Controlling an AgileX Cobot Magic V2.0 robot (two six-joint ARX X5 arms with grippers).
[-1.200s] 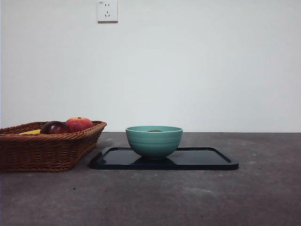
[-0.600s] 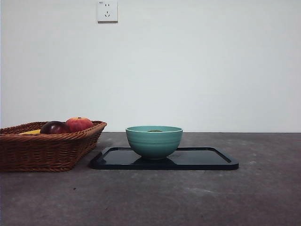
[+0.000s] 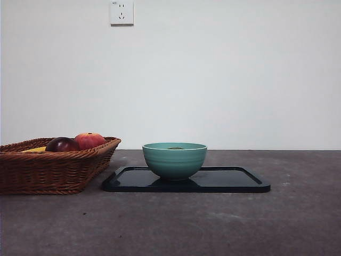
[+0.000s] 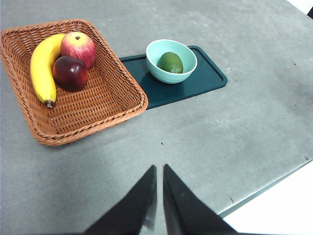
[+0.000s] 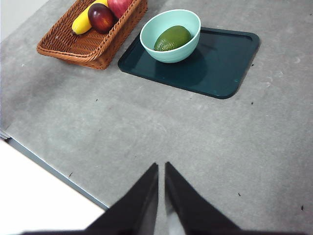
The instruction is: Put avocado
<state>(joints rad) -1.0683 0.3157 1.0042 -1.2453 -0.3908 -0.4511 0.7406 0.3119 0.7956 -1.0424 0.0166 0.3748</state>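
Two grippers wait high over the bench, the left gripper (image 4: 159, 169) and the right gripper (image 5: 161, 166), each with its jaws drawn together to a thin slit and nothing held. The avocado (image 5: 172, 37) already lies inside the bowl (image 5: 146, 39), which stands on the left part of the tray (image 5: 220, 63), so the placing looks done. Judged from that, the sound course is to keep both arms up and clear, since the rounded fruit could rock if the bowl were nudged. The avocado's skin is dull olive green; the bowl is smooth, glazed teal; the tray is flat, dark and glossy with a low rim. Left of the tray sits a woven wicker basket (image 4: 115, 105) holding a banana (image 4: 41, 68), a maroon fruit (image 4: 70, 72) and a red-orange fruit (image 4: 78, 47).
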